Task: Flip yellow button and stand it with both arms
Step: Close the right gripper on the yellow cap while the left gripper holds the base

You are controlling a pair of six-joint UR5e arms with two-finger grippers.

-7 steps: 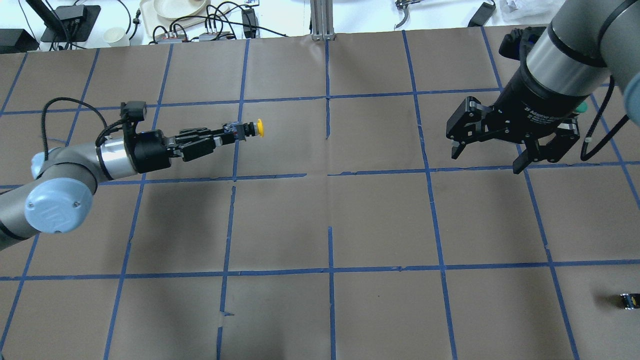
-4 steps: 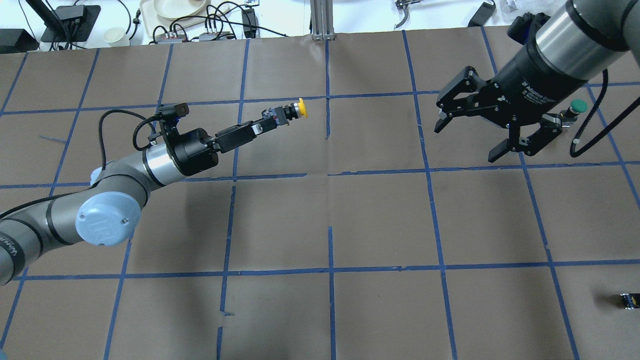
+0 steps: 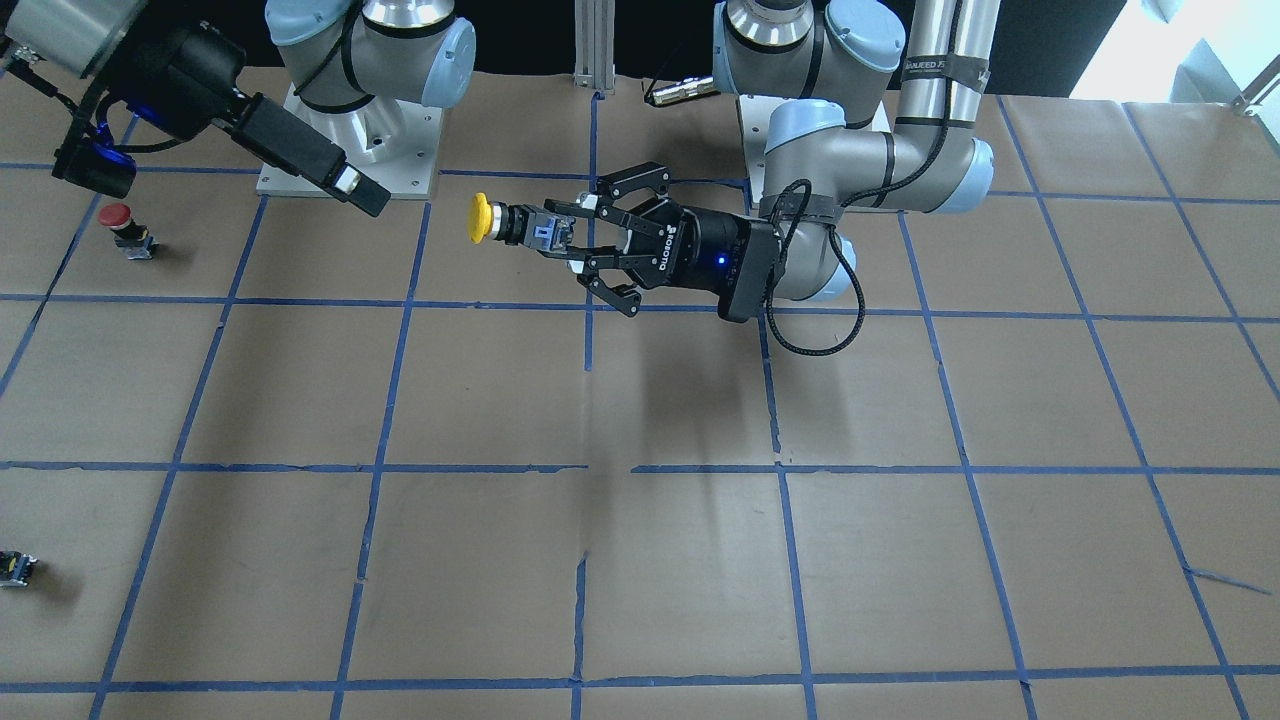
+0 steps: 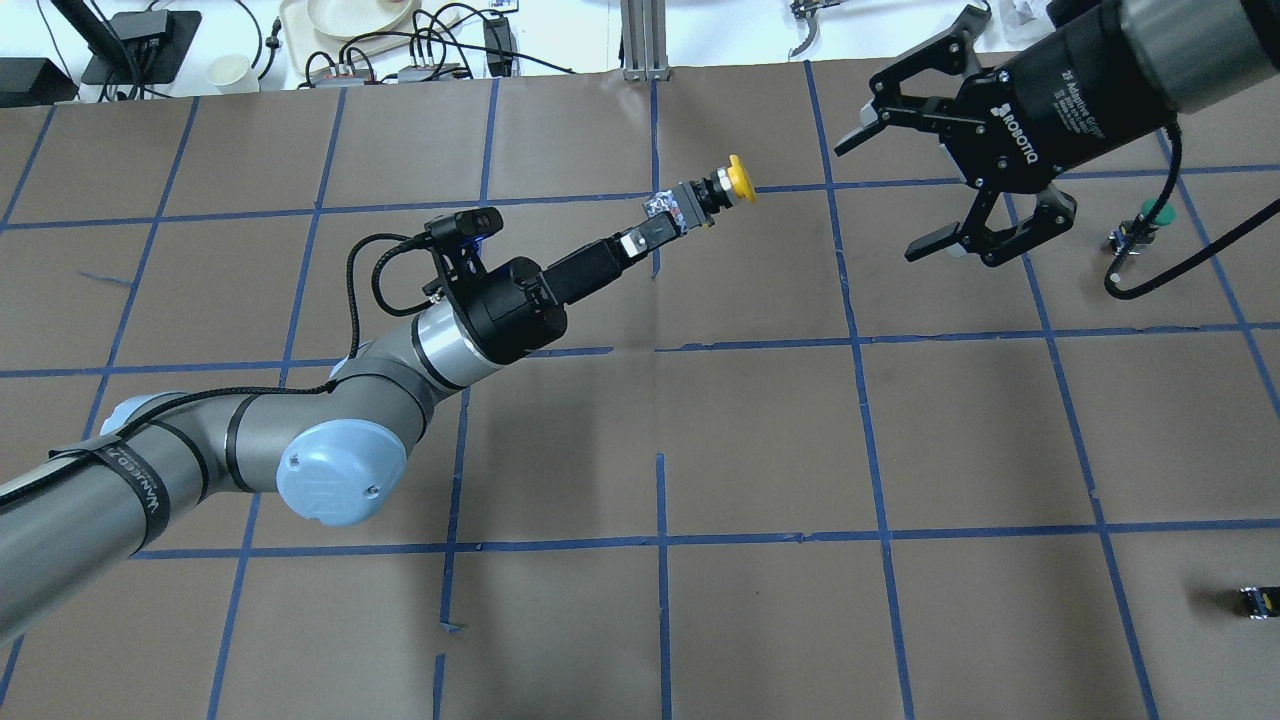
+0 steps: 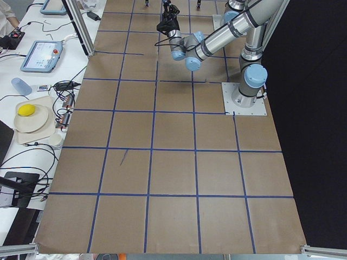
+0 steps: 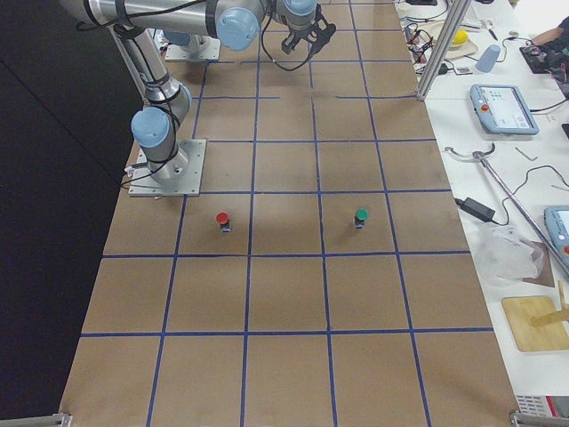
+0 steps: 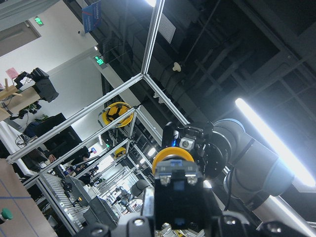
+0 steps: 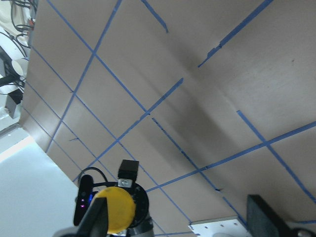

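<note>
The table (image 4: 760, 440) is covered with brown paper, divided into squares by blue tape lines (image 4: 660, 540); an aluminium post (image 4: 645, 40) stands at its far edge; beside the table a white bench (image 5: 49, 19) carries cables (image 4: 440, 40), a paper cup (image 4: 230, 72), a tablet-like console (image 5: 41, 55) and a plate (image 5: 40, 120) with something yellow, perhaps a lemon; on the opposite side lies a black area (image 5: 314, 135); overhead are a dark ceiling (image 7: 222, 44) with a long bright lamp (image 7: 276, 133), an aluminium frame (image 7: 148, 44), and a green sign (image 7: 100, 60) near a white wall (image 7: 64, 54).

Yellow button (image 4: 712, 192) airborne, horizontal, body clamped in left gripper (image 4: 655, 222).
</note>
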